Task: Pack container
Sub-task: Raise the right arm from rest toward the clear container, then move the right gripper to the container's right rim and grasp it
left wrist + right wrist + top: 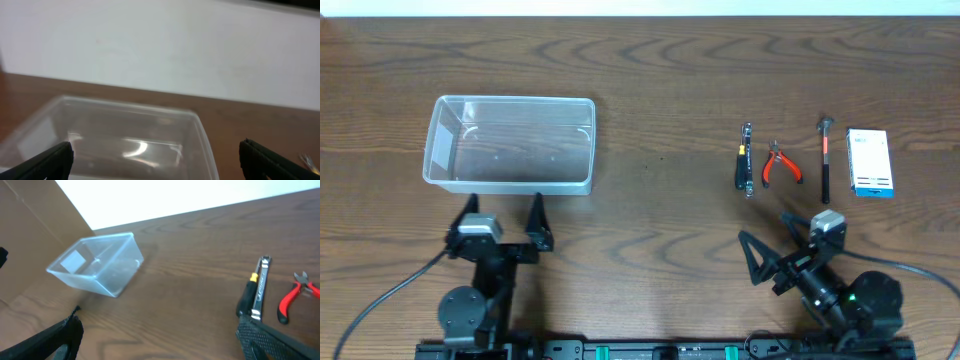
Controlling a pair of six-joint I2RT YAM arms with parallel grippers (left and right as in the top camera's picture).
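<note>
While your left gripper (503,202) sits just short of the container (515,98), fingers spread wide and holding nothing, the clear tub stands upright on the left of the counter (660,230). Your right gripper (765,230) is likewise agape, angled toward the far left, unladen. Well apart on the right lie, in a row, a black-and-yellow tool (746,160), red-handled pliers (781,165), a slim red-and-black-handled tool (825,160) and a white-and-blue box (869,162), none touching the next
</note>
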